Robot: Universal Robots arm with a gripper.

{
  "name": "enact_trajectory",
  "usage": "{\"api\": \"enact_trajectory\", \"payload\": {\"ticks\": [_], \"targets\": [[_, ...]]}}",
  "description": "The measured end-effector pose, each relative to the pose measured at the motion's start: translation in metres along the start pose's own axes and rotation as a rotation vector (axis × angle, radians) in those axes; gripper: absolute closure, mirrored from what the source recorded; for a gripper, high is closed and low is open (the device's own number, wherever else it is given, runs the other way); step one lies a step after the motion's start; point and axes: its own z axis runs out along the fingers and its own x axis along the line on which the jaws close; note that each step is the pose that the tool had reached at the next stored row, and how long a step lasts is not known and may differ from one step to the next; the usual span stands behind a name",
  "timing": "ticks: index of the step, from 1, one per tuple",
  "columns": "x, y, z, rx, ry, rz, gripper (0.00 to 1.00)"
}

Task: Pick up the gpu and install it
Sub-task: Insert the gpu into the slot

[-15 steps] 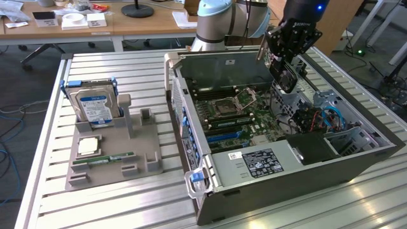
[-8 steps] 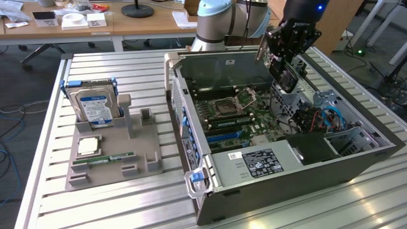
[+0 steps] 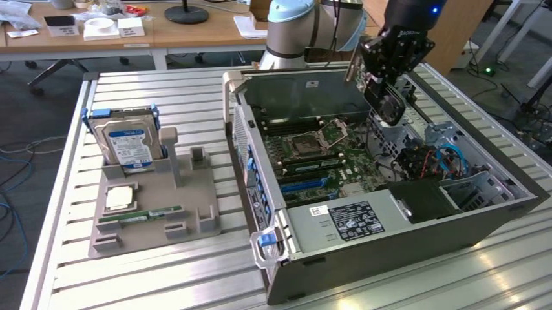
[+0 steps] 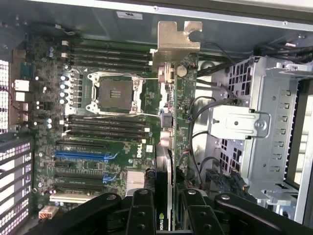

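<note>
The claw (image 3: 386, 79) hangs over the open computer case (image 3: 388, 245), clamped on the graphics card (image 3: 386, 102). The card is a thin flat board held edge-on, sticking out sideways from the fingertips, clear of the parts beneath it.

In the wrist view the two black, ribbed fingers (image 4: 142, 210) of the claw (image 4: 164, 208) press on either face of the graphics card (image 4: 182, 98). One side of it shows green circuit board dotted with small parts. At the end farthest from the claw sits a bent bracket (image 4: 178, 36) of dull silver metal with a notch cut in it.

Below the claw lies the green motherboard (image 4: 98, 122), with its square metal-framed socket (image 4: 115, 93) and long black and blue slots. To the other side of the card stands a perforated grey steel cage (image 4: 264, 122).

Well away from the claw, outside the case, a moulded grey tray (image 3: 147, 223) rests on the ribbed aluminium bench (image 3: 129, 284). It holds an upright boxy hard drive (image 3: 129, 143) with a blue and white label, a narrow green memory stick (image 3: 142, 215) and a square chip (image 3: 118, 197).
</note>
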Motion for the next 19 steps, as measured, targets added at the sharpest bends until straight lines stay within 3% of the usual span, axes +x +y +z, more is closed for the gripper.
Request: {"api": "enact_trajectory", "payload": {"ticks": [19], "targets": [[0.0006,0.0001,0.0003,-0.0057,-0.0027,-0.198,0.74]]}}
